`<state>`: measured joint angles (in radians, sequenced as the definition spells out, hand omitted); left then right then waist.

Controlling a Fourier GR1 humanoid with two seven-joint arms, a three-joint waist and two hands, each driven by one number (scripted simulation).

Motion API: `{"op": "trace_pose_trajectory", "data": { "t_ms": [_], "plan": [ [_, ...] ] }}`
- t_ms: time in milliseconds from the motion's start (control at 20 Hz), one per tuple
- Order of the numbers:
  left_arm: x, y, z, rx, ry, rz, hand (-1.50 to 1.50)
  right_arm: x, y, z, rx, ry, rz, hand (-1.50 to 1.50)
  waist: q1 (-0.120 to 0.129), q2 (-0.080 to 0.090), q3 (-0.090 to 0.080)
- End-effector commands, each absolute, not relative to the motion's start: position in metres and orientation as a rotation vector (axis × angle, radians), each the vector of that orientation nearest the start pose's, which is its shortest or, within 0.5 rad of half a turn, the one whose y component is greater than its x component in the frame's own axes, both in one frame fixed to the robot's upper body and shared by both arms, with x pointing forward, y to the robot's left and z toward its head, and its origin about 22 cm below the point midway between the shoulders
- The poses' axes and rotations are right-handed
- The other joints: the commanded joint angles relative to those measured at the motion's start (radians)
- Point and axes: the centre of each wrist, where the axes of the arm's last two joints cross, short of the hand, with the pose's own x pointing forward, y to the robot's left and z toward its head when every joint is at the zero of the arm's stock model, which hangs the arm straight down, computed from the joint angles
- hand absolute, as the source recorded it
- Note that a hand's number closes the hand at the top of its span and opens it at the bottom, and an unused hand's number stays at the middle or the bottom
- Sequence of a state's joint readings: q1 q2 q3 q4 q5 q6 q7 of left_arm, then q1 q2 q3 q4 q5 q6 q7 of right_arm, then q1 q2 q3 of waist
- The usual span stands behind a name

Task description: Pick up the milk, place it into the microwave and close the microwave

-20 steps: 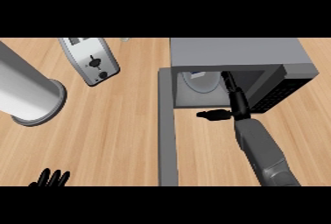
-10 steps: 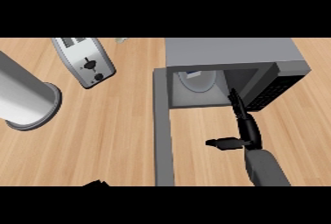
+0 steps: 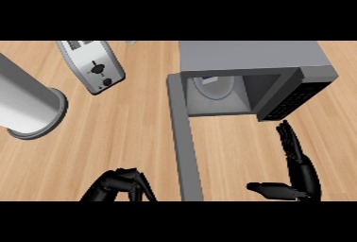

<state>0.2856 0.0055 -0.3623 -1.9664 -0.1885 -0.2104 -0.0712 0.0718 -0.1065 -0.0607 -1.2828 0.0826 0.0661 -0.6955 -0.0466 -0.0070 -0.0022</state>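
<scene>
Microwave (image 3: pixel 251 54) at 1 o'clock on wooden counter (image 3: pixel 125 132), door (image 3: pixel 185 142) swung open and running down toward 6 o'clock. Milk (image 3: pixel 213 85) inside the cavity, pale carton visible against the back wall at 12 o'clock. Right hand (image 3: pixel 298 163) at 4 o'clock, just below the control panel (image 3: pixel 291 101), fingers straight and pointing up, thumb spread out to the side; empty, clear of the microwave. Left hand (image 3: pixel 122 184) at 7 o'clock on the lower edge, beside the door, fingers curled downward, holding nothing. Toaster (image 3: pixel 92 66) at 10 o'clock. Grey cylinder (image 3: pixel 28 106) at 9 o'clock, well apart from both hands
</scene>
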Motion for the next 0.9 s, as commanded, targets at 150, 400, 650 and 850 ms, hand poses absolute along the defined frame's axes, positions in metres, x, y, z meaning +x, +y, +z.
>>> {"op": "trace_pose_trajectory", "data": {
  "t_ms": [150, 400, 650, 850],
  "plan": [
    [0.215, 0.129, 0.019, -0.355, -1.559, -0.735, 1.5, 0.168, -0.305, -0.048, -0.176, -1.922, 0.163, -1.5, -0.009, 0.009, 0.001],
    [0.242, 0.102, -0.015, -0.345, -1.533, -0.832, 1.5, 0.122, -0.343, -0.037, -0.212, -1.934, 0.194, -1.5, -0.003, 0.01, 0.001],
    [0.235, 0.062, -0.051, -0.438, -1.526, -0.884, 1.5, 0.133, -0.335, -0.017, -0.152, -1.98, 0.159, -1.5, -0.001, 0.014, 0.0],
    [0.231, 0.04, -0.056, -0.455, -1.485, -0.887, 1.5, 0.118, -0.348, -0.001, -0.09, -2.037, 0.156, -1.5, -0.037, 0.016, -0.001]
  ]
}}
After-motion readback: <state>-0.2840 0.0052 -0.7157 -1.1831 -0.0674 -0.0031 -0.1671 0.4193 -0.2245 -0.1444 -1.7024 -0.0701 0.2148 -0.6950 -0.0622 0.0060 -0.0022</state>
